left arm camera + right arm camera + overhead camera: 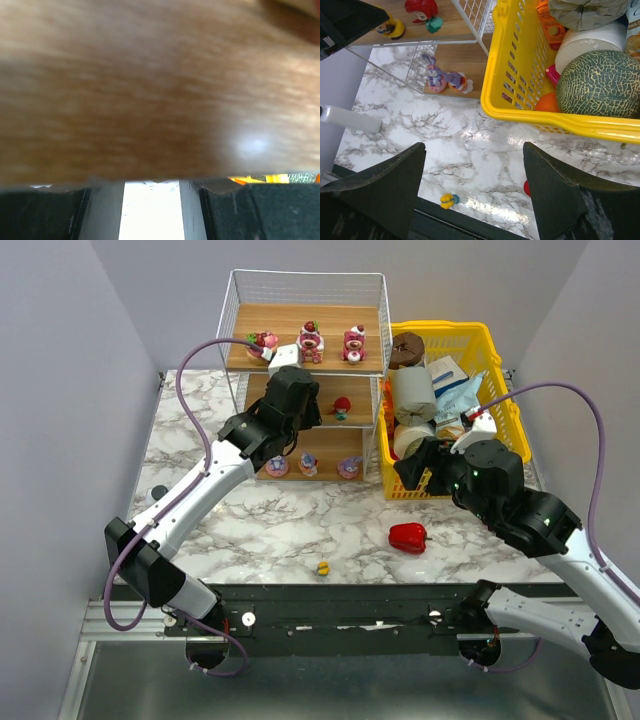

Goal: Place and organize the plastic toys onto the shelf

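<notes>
Yellow duck toy (323, 567) is lying alone by the counter's (200, 510) near edge, a red pepper (408, 537) just beyond it. Right claw (474, 150) is hovering farther back, jaws apart, beside the yellow basket (560, 122). Left claw (152, 195), partly closed, is reaching into the shelf (330, 320) at the far edge, where other plastic toys (311, 340) are standing on three boards.

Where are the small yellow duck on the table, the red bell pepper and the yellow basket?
yellow duck (323, 567): top view, its body.
red bell pepper (407, 537): top view, its middle.
yellow basket (555, 122): right wrist view, its near rim.
</notes>
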### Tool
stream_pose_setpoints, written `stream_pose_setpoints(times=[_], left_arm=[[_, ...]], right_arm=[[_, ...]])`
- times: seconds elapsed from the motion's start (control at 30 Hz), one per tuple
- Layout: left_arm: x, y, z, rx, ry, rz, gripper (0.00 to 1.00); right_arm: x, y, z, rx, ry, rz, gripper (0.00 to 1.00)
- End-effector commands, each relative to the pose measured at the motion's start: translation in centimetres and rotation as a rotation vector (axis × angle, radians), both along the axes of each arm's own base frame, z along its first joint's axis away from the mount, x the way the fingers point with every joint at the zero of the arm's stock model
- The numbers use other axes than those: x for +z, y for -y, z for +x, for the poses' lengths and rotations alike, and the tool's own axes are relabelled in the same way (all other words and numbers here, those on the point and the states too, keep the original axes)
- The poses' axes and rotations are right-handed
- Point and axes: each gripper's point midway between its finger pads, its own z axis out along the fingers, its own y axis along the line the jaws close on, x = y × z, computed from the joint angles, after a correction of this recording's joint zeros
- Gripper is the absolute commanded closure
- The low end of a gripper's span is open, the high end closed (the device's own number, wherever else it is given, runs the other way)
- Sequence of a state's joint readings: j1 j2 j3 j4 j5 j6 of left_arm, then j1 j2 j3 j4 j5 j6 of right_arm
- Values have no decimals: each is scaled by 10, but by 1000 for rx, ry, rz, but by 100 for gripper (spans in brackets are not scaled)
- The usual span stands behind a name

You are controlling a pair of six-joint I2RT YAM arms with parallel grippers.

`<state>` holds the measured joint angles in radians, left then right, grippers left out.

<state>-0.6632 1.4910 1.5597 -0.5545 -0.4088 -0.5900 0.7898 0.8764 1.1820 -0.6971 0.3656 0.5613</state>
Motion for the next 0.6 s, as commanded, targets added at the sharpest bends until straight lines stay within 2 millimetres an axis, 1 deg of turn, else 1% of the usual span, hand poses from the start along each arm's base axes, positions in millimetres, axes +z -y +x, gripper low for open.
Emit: stream_pose_setpoints(times=[0.0, 0.2, 0.4, 0.57], left_arm=[[4, 3, 8, -11, 39, 3, 56], [-3, 3, 10, -8, 48, 12, 48], [-9, 2, 11, -4, 41, 24, 43], [-9, 1, 12, 5, 42, 27, 40]], right_arm=[[-3, 8, 1, -35, 3, -2, 14], [-5, 9, 1, -36, 2, -8, 14], [-4, 10, 0, -35, 6, -6, 14], [-4, 11, -1, -34, 8, -3, 14]])
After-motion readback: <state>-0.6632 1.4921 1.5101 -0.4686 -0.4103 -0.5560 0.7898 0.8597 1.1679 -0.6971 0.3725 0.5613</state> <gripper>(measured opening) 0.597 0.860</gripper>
